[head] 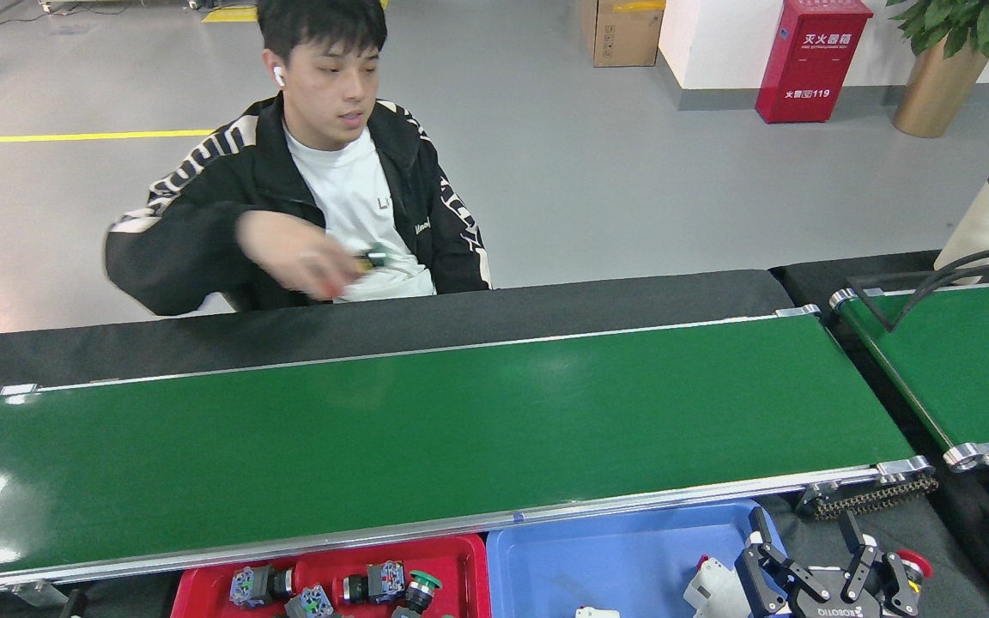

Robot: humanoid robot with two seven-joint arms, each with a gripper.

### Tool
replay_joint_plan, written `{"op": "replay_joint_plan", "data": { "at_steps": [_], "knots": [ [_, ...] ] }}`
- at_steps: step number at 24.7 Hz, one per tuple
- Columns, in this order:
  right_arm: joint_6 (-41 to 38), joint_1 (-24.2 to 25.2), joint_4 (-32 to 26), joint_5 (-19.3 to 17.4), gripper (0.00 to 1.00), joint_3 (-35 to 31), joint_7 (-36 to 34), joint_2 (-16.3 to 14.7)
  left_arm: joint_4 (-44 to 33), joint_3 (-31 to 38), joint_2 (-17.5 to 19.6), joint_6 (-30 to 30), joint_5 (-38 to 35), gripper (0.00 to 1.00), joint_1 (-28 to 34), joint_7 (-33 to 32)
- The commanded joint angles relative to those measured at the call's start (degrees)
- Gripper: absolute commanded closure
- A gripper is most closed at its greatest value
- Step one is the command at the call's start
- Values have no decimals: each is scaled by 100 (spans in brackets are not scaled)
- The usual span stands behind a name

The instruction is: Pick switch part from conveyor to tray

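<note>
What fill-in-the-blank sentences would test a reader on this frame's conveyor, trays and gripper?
1. The conveyor belt carries ____ switch parts.
2. The switch parts lie in the ____ tray.
3. The right gripper hovers at the ____ tray.
4. The right gripper's fingers stand ____.

Missing words: no; red; blue; open
</note>
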Motion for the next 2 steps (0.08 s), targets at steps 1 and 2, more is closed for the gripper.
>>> {"op": "replay_joint_plan", "data": {
  "at_steps": [1,2],
  "knots": [
    [21,13,-94,0,0,-52,-55,-22,-31,4,4,50,19,3,-27,47],
    [21,66,-94,0,0,-61,-55,-31,-5,13,13,85,19,3,-35,47]
  ]
}}
